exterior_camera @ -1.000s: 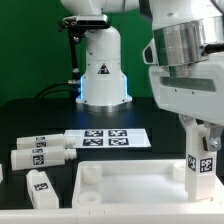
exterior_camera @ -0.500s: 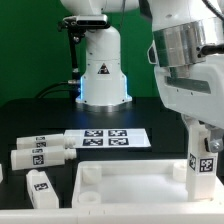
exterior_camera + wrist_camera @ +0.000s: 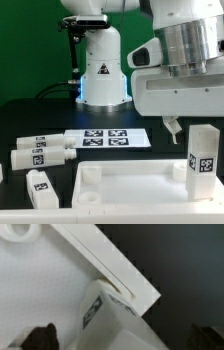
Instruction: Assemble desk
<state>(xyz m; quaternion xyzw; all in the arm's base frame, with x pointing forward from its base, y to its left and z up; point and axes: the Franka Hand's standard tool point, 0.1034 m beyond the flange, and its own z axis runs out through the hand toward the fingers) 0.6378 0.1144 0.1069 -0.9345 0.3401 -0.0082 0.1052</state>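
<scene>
The white rimmed tabletop [image 3: 130, 196] lies at the front of the black table. One white tagged leg [image 3: 203, 156] stands upright in its corner socket at the exterior view's right. My gripper [image 3: 188, 126] hangs just above that leg, with one finger [image 3: 172, 127] showing beside the leg's top. In the wrist view the leg [image 3: 115, 317] rises at the tabletop's corner [image 3: 140, 291] between my two spread fingertips [image 3: 40, 337], and neither one touches it. The gripper [image 3: 125, 341] is open and empty.
Two loose tagged legs [image 3: 40, 154] [image 3: 41, 185] lie on the black table at the exterior view's left, with a third part just showing at the edge [image 3: 2, 172]. The marker board [image 3: 105, 138] lies behind the tabletop. The white robot base [image 3: 103, 75] stands at the back.
My gripper has let go of the leg. The leg stays standing in the corner socket, its top now uncovered.
</scene>
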